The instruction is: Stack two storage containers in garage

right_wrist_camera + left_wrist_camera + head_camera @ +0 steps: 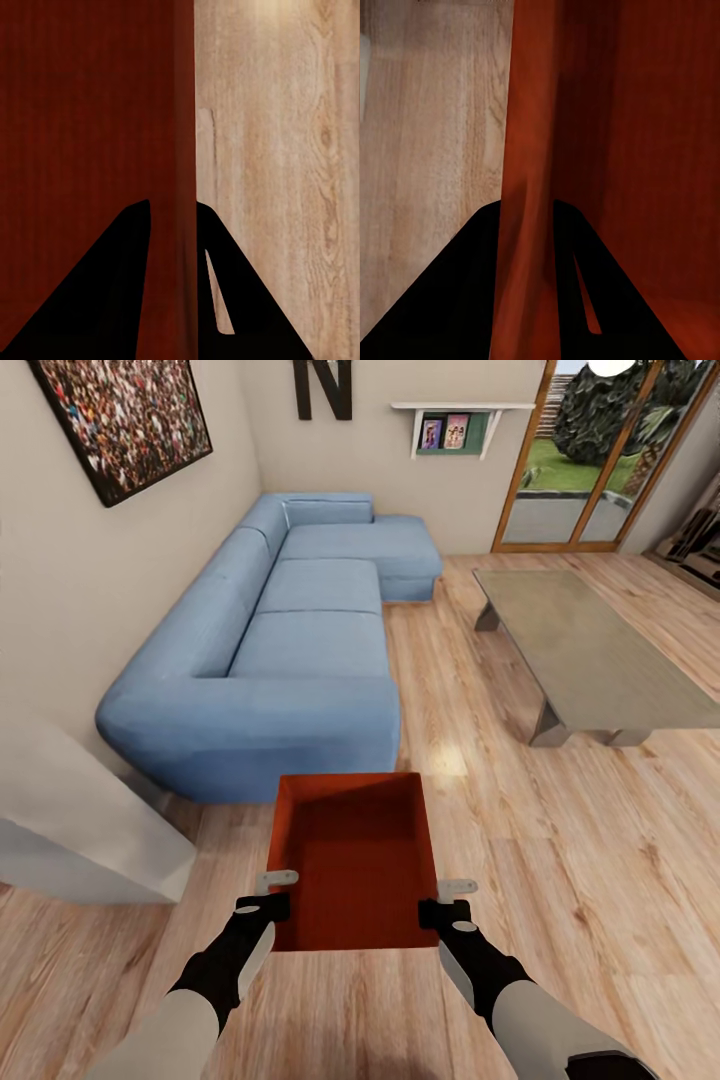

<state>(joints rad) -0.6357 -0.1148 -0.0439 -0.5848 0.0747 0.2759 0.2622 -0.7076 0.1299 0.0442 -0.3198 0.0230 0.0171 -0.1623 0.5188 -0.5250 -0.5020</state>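
With the left gripper (268,895) and right gripper (447,900) each clamped over a side wall, the orange-red storage container (352,860) between them must stay level, squeezed evenly, clear of the wood-plank floor (560,880).

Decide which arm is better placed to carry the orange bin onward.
Neither alone: the left gripper clamps the bin's left wall and the right gripper its right wall, so both carry it.

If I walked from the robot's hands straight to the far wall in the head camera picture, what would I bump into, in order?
Left pincer and right pincer → orange bin → blue sofa → big letter N on the wall.
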